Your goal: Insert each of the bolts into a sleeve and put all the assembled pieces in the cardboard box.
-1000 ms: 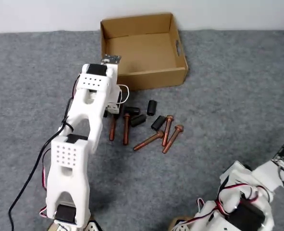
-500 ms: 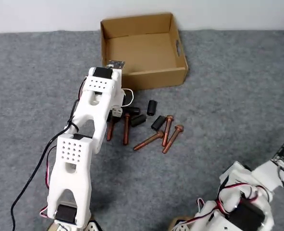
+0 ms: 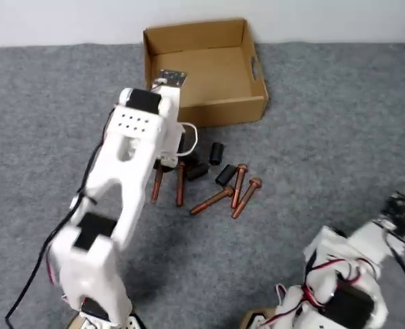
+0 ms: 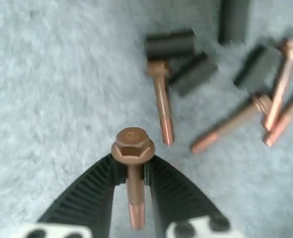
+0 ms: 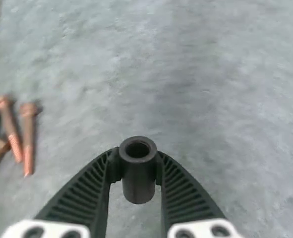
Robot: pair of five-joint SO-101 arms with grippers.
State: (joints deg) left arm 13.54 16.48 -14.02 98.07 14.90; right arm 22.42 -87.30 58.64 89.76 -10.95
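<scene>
- Left fingers [image 4: 96, 186] pinch a copper bolt [image 4: 133, 148] just under its hex head. They hold it above the bench [image 3: 325, 137], in front of the near left corner of the cardboard box [image 3: 209, 111].
- Right fingers [image 5: 89, 188] clasp a black sleeve [image 5: 138, 166], bore facing outward, over bare bench toward the near right corner.
- Beneath the held bolt, the loose bolts [image 3: 212, 200] and loose sleeves [image 3: 216, 152] lie clustered before the box's near wall.
- Likely risks: the narrow grip on the shank could let the bolt pivot, so its tip would miss the bore. A low pass could scatter the cluster.
- Open bench runs from the cluster to the right edge, while the box wall crowds the left arm.
</scene>
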